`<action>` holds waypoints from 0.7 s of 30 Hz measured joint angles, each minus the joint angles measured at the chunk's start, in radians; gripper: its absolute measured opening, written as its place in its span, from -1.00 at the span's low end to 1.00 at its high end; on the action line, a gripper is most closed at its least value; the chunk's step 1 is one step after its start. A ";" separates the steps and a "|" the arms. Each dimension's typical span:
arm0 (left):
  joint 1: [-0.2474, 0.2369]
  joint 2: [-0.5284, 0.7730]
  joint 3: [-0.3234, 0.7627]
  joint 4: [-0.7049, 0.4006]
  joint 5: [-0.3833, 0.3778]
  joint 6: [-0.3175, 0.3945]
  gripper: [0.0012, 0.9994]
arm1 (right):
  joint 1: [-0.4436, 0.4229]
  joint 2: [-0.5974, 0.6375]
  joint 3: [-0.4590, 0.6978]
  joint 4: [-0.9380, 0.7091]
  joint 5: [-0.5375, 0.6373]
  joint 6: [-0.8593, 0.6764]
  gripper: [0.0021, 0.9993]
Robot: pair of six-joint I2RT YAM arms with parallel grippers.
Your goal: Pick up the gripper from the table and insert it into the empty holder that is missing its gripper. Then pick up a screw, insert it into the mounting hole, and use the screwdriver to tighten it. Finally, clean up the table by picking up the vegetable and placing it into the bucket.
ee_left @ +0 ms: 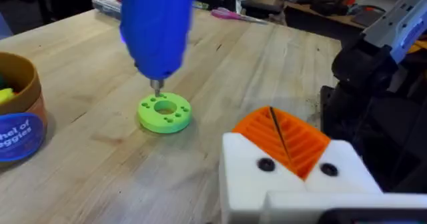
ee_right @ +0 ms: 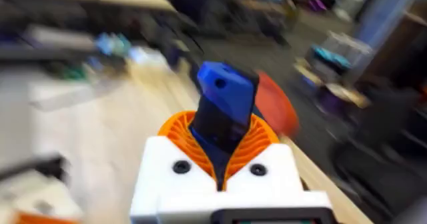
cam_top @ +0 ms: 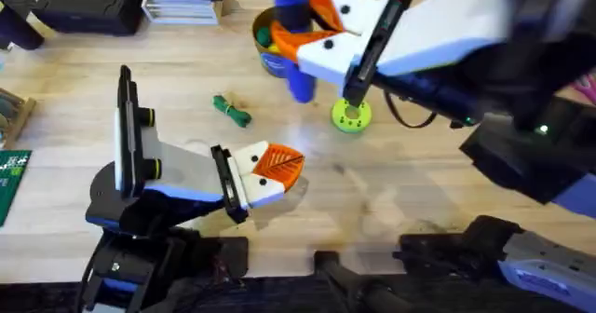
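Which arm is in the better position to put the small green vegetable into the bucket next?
Probably the left. Its gripper is shut on nothing and sits near the vegetable lying on the table. The right gripper is shut on the screwdriver, tip to the left of the green disc, beside the bucket.

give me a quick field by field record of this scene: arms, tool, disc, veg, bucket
right gripper: shut on the blue screwdriver, holding it upright
screwdriver tip: in the air, to the left of the lime-green disc
left gripper: shut, holding nothing, low over the table
vegetable: dark green, lying on the table between the left arm and the bucket
bucket: blue wall, orange rim, some items inside, beside the disc
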 joint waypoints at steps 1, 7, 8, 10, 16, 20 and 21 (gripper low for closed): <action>0.000 0.000 0.000 0.000 0.000 0.000 -0.99 | -0.028 0.000 0.000 -0.067 0.038 -0.055 -0.95; 0.000 0.000 0.000 0.000 0.000 0.000 -0.99 | -0.176 0.049 0.000 -0.397 0.276 -0.459 -0.95; 0.000 0.000 0.000 0.000 0.000 0.000 -0.99 | -0.205 0.075 0.000 -0.427 0.318 -0.541 -0.95; 0.000 0.000 0.000 0.000 0.000 0.000 -0.99 | -0.256 0.128 0.000 -0.465 0.382 -0.669 -0.95; 0.000 0.000 0.000 0.000 0.000 0.000 -0.99 | -0.412 0.309 0.000 -0.477 0.474 -0.868 -0.95; 0.000 0.000 0.000 0.000 0.000 0.000 -0.99 | -0.483 0.413 0.000 -0.475 0.493 -0.913 -0.95; 0.000 0.000 0.000 0.000 0.000 0.000 -0.99 | -0.493 0.435 0.000 -0.473 0.502 -0.926 -0.95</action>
